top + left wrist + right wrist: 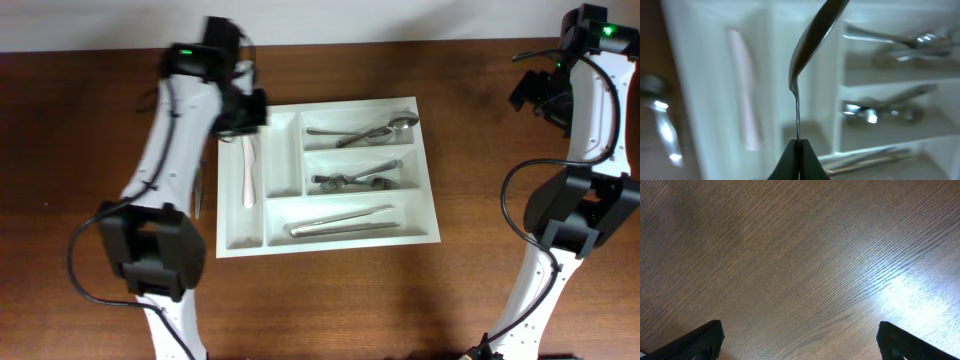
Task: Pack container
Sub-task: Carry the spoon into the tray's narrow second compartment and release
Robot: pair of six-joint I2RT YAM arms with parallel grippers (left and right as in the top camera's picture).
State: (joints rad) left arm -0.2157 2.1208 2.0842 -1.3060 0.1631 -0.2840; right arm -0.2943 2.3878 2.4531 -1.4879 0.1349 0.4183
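The container (425, 170) is a large white cutlery tray in the middle of the table. It also fills the left wrist view (705, 60). My left gripper (245, 110) hovers over the tray's far left corner. In the left wrist view it (798, 143) is shut on the handle tip of a metal spoon (812, 40), which hangs above the narrow compartments. My right gripper (530, 92) is open and empty at the far right of the table. Its wrist view (800, 340) shows only bare wood.
A pale pink utensil (248, 170) lies in the left narrow compartment. Spoons (365, 130), forks (360, 178) and long pieces (345, 222) fill the three horizontal compartments. One metal piece (197, 195) lies on the table left of the tray.
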